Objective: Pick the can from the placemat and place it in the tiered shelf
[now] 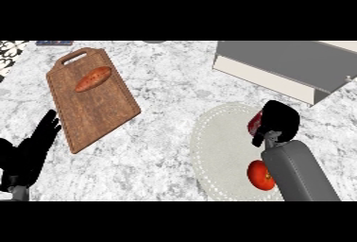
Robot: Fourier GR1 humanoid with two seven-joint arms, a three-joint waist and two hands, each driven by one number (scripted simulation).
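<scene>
Your right hand (280, 120) is over the upper right part of the round pale placemat (223, 151), with the grey forearm running down from it to the lower edge of the view. Its fingers are curled round the can (255, 123), of which you can see only a dark red sliver at the hand's left side; the rest is hidden behind the black hand. You cannot tell from this view whether the can rests on the placemat or is lifted off it.

Just below, beside the forearm and partly covered by it, a red tomato (259, 175) lies on the lower part of the same placemat.

The shelf (293, 66) stands at the upper right of the marble table (167, 123), a grey top over a pale front, set at a slant. It is apart from the hand, up and to the right of the placemat.

Your left hand (31, 151) shows at the lower left edge, open, fingers spread and pointing upward, holding nothing. Its fingertips are just beside the lower left edge of the wooden cutting board (94, 104), without clear contact.

The cutting board lies tilted on the left half of the table, its handle hole toward the top. An orange-brown sweet potato (93, 79) lies on the upper part of the board, well apart from both hands.
</scene>
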